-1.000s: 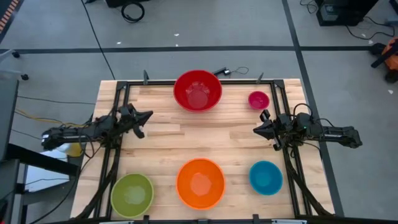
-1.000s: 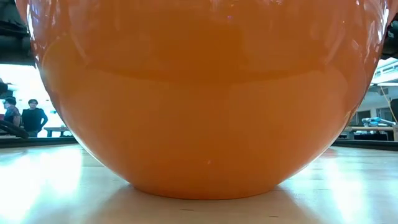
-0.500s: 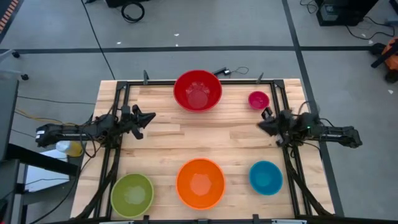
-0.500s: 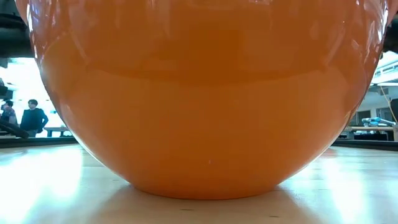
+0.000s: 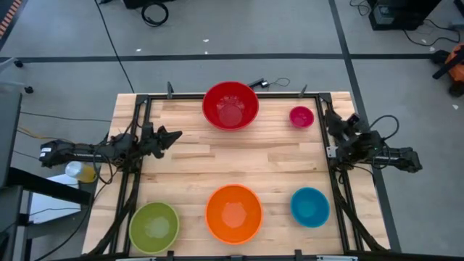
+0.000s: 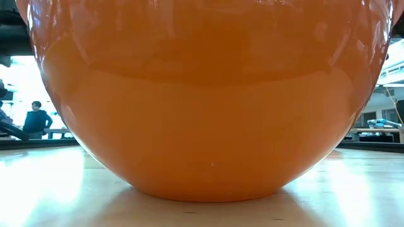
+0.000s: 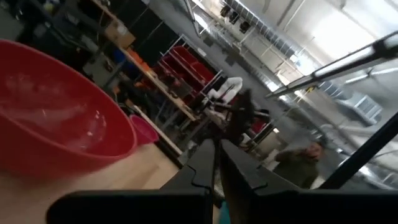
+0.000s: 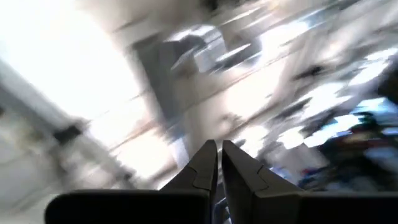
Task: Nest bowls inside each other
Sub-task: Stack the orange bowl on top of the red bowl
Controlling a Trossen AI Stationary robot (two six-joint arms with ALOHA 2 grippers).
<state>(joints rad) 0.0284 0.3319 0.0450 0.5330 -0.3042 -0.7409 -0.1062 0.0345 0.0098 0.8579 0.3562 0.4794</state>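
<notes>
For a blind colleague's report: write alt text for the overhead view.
Five bowls sit apart on a wooden table: red bowl and small pink bowl at the far edge, green bowl, orange bowl and blue bowl at the near edge. The left gripper and right gripper hold nothing.

One camera looks straight down on the whole table (image 5: 232, 156). Another sits at tabletop height, pressed against the orange bowl (image 6: 202, 101), which both show.
</notes>
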